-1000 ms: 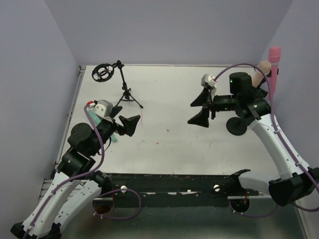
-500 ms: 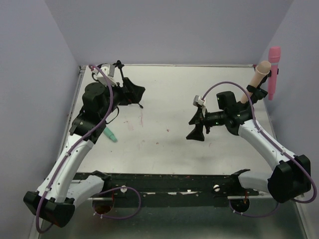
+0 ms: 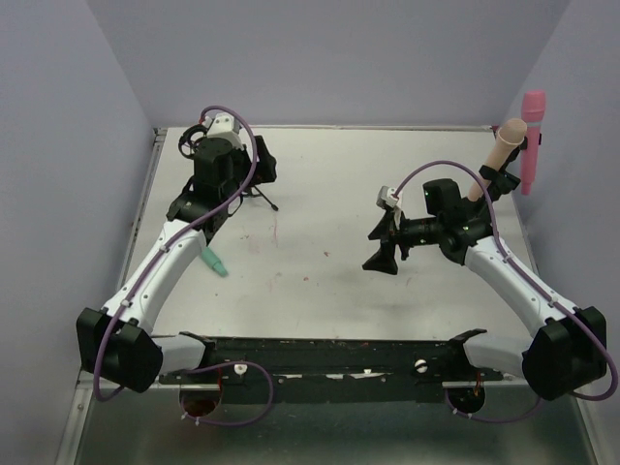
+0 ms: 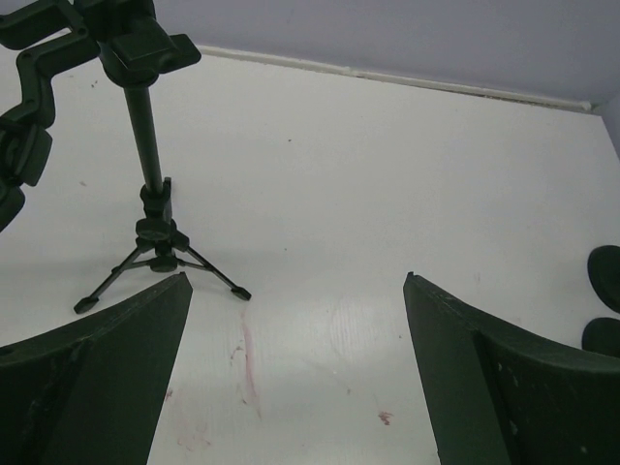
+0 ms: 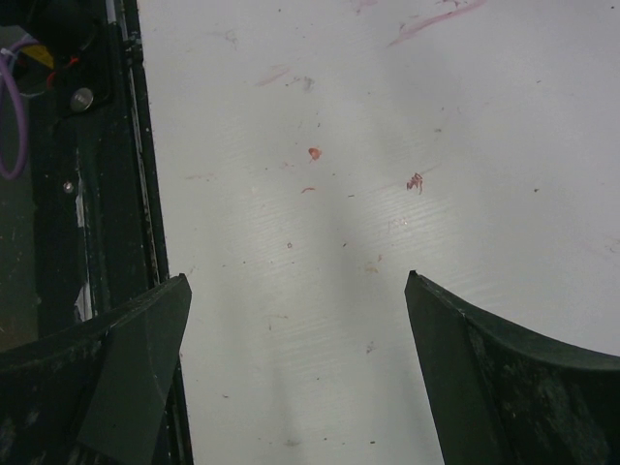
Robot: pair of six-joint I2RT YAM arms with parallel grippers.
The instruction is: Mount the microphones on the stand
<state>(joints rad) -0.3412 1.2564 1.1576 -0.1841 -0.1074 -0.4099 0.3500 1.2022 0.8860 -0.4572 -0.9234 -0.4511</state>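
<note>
A teal microphone [image 3: 213,262] lies on the white table [image 3: 320,281] at the left. At the right edge a pink microphone [image 3: 533,126] and a peach one [image 3: 506,145] stand upright in a holder. A small black tripod stand [image 4: 147,145] with a ring clip [image 4: 24,126] stands at the back left. In the top view my left arm covers most of it, and only its legs [image 3: 260,198] and part of the ring clip show. My left gripper [image 3: 263,167] [image 4: 295,281] hovers beside the tripod, open and empty. My right gripper [image 3: 383,242] [image 5: 296,277] hangs open over bare table at centre right.
Purple walls close in the table at the back and on both sides. A black rail [image 5: 97,194] runs along the near edge. Pinkish smears [image 4: 247,358] mark the surface. Two dark round shapes [image 4: 605,276] sit at the right edge of the left wrist view.
My left arm swung from the near left of the table up to the back, over the tripod. My right gripper came straight down, then stayed put.
</note>
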